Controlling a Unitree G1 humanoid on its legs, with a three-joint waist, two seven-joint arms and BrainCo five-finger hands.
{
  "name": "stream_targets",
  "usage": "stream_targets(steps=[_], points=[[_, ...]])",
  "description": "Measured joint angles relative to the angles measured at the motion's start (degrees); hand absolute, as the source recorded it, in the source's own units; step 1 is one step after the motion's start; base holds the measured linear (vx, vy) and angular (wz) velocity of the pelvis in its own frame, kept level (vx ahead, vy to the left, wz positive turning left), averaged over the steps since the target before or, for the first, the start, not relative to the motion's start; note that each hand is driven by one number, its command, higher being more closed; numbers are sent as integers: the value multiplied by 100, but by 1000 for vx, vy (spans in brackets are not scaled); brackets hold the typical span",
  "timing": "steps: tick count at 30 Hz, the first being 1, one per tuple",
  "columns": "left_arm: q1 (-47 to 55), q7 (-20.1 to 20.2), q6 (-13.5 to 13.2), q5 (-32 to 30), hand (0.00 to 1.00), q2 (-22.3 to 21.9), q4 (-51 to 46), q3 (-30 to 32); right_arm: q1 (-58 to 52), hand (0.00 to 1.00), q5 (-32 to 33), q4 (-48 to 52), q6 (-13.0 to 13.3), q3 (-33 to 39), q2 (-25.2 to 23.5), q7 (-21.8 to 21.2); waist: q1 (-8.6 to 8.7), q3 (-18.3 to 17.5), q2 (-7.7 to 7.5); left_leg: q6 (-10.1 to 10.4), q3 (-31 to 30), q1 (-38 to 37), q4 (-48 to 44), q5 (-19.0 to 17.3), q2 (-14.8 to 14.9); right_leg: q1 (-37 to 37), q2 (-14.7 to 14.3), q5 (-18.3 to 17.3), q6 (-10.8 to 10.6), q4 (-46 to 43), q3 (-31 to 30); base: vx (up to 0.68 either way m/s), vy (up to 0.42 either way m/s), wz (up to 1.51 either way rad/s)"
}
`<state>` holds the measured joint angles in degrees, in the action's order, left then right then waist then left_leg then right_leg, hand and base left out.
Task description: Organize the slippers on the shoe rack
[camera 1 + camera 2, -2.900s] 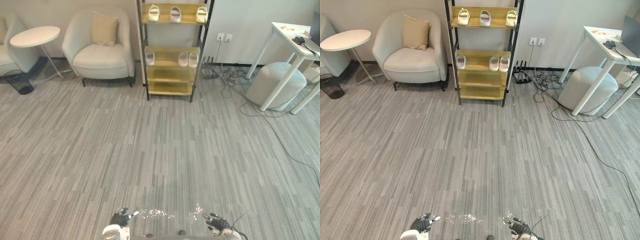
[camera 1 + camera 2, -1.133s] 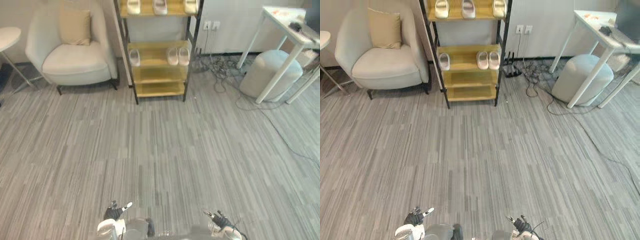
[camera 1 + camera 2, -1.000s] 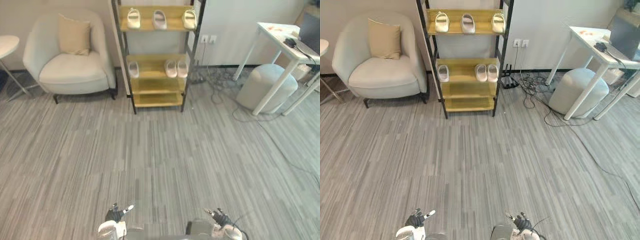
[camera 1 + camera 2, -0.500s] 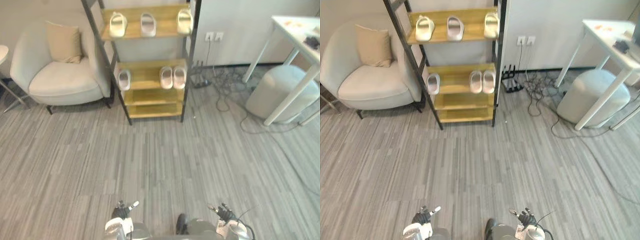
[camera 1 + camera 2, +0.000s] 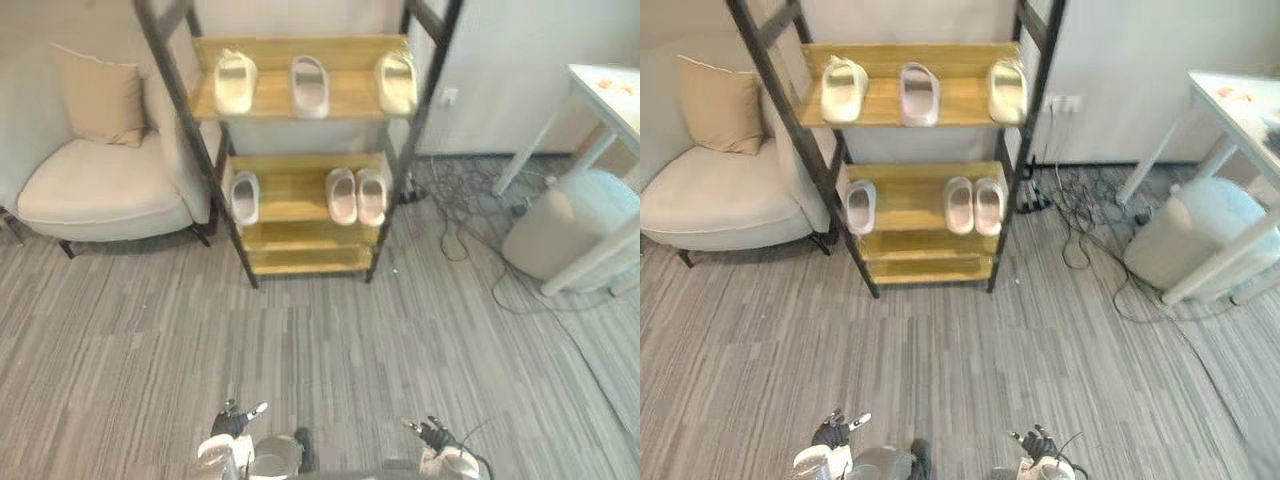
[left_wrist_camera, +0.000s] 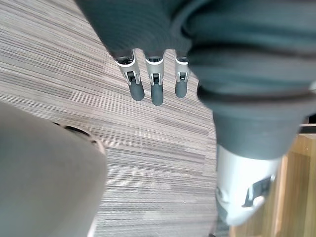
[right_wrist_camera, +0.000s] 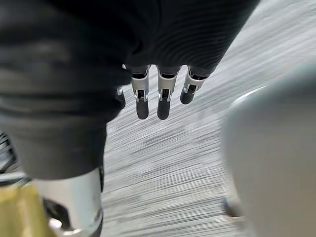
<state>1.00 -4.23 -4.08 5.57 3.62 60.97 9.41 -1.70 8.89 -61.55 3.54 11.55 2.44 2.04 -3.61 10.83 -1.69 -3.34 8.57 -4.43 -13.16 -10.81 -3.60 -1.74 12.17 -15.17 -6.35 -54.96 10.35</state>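
Note:
The shoe rack (image 5: 305,190) has a black frame and wooden shelves and stands ahead against the wall. Three pale slippers lie spaced out on its top shelf: one on the left (image 5: 235,82), one in the middle (image 5: 310,85), one on the right (image 5: 397,82). On the shelf below, a single slipper (image 5: 244,196) lies at the left and a pair (image 5: 357,195) side by side at the right. The two lowest shelves (image 5: 305,262) are bare. My left hand (image 5: 232,422) and right hand (image 5: 435,437) hang low at my sides, open and holding nothing. Their straight fingers (image 6: 157,91) (image 7: 163,106) hang over the grey floor.
A pale armchair (image 5: 100,195) with a beige cushion (image 5: 95,95) stands just left of the rack. To the right are a grey pouf (image 5: 575,225), a white table leg (image 5: 590,265) and loose cables (image 5: 470,215) on the floor. Striped grey carpet lies between me and the rack.
The camera has moved closer to the rack, which now looks larger and sits in the middle of the view. Both hands stay low and open as before.

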Motion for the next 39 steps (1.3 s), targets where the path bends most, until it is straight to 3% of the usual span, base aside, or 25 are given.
stream_targets(steps=[3,6,7,8,9,10,11,14,15,16,19,22,24,25,26,27,28,29,32,36,39], points=[[30,-2,6,-42,0,-41,37,-111,0,0,1,32,20,73,41,-58,24,3,86,96,-125,-695,485,-56,117,-359,39,-201,229,581,508,464,23,41],[31,-7,-4,-44,0,-57,31,-141,59,0,9,86,47,134,53,-95,40,34,153,320,-141,-982,701,-225,422,-978,-413,23,348,2413,307,392,-92,13],[36,-5,-6,-50,0,-54,31,-142,80,0,7,85,45,123,41,-96,44,35,140,455,-146,-1014,699,-311,507,-1049,-684,494,357,3349,-49,292,-138,7],[50,-5,-6,-59,0,-47,32,-137,65,0,9,84,43,125,35,-94,44,39,126,503,-157,-1061,698,-356,514,-1041,-753,731,384,3656,-191,385,-223,18],[78,-2,-7,-100,0,-69,28,-13,26,0,14,78,39,124,1,-98,51,14,89,581,-240,-1193,666,-540,521,-1005,-812,1396,464,3893,-446,443,-296,31],[92,-13,-6,-101,0,-252,17,203,67,0,12,110,42,123,70,-101,67,-14,241,639,-355,-1269,558,-667,709,-1005,-904,1421,572,3613,-324,461,-317,32],[112,-11,-10,-110,0,-303,-9,259,72,0,6,118,40,112,75,-103,67,-40,279,640,-385,-1227,462,-667,740,-1001,-901,1328,611,3591,-275,592,-383,53],[112,-12,-22,-104,0,-518,-332,606,-51,0,32,301,41,109,171,-89,138,28,463,747,-492,-94,-2007,-545,1097,-559,-898,909,731,3704,225,514,-319,90],[136,-14,-21,-105,0,-555,-439,736,-121,0,25,437,31,93,181,-83,135,87,486,772,-356,412,-3187,-324,1388,-184,-946,774,801,3819,426,361,-219,70],[203,-13,-23,-105,0,-556,-547,743,-165,0,29,440,29,-7,182,-67,105,100,465,773,-104,660,-3865,-328,1643,167,-955,637,819,3907,530,338,-189,57],[301,-27,-62,-98,0,-551,-646,683,-181,0,30,434,4,-109,183,-51,12,107,430,780,301,1043,-3928,-337,1933,697,-907,514,751,4195,606,250,-75,10],[250,-24,-61,-99,0,-438,-621,464,-109,0,83,424,-16,-109,145,-26,12,104,370,841,342,1240,-2186,-365,1691,950,-773,532,617,4526,559,252,95,-9],[218,-48,-66,-98,0,-384,-527,358,-57,0,122,322,-8,-106,119,2,4,103,315,854,32,1192,-451,145,1221,1004,-623,538,418,4607,446,312,223,-19],[208,-49,-64,-96,0,-383,-509,327,-60,0,123,305,-8,-106,130,10,3,98,331,846,-35,1155,-213,359,1179,1009,-627,540,390,4622,416,223,201,-34],[137,-51,-66,-92,0,-295,-449,310,-2,0,120,186,-28,-112,50,30,-19,77,228,819,-37,1034,-4,869,1033,1030,-537,534,191,4684,210,233,175,-29],[119,-45,-63,-98,0,-220,-418,297,-9,0,113,213,-25,-110,-18,22,-13,34,106,745,38,976,76,800,948,1096,-437,603,84,4760,175,342,276,-38],[117,-42,-62,-97,0,-95,-400,293,-6,0,108,220,-14,-108,-165,23,-13,-20,-121,666,211,910,89,712,825,1096,-267,619,56,4774,113,322,262,-33],[106,-42,-54,-97,0,-25,-387,267,-6,0,101,220,-10,-109,-262,21,-55,-51,-205,612,332,818,101,624,746,1104,-161,682,-22,4767,47,236,234,-37],[84,-36,-51,-98,0,8,-289,178,1,0,60,220,-8,-115,-299,5,-77,-78,-237,516,517,524,317,558,634,1079,-36,830,-26,4583,-103,141,211,-36],[80,-20,-48,-104,0,16,-176,-36,17,0,14,256,6,-110,-236,-80,-55,-58,-74,357,670,112,545,442,574,459,118,884,77,3200,-267,54,192,-23],[79,-20,-51,-105,0,83,-87,-225,62,0,7,194,35,-148,-226,-90,9,-61,-55,365,658,-105,695,440,648,470,3,587,104,3366,-1,21,48,5]])
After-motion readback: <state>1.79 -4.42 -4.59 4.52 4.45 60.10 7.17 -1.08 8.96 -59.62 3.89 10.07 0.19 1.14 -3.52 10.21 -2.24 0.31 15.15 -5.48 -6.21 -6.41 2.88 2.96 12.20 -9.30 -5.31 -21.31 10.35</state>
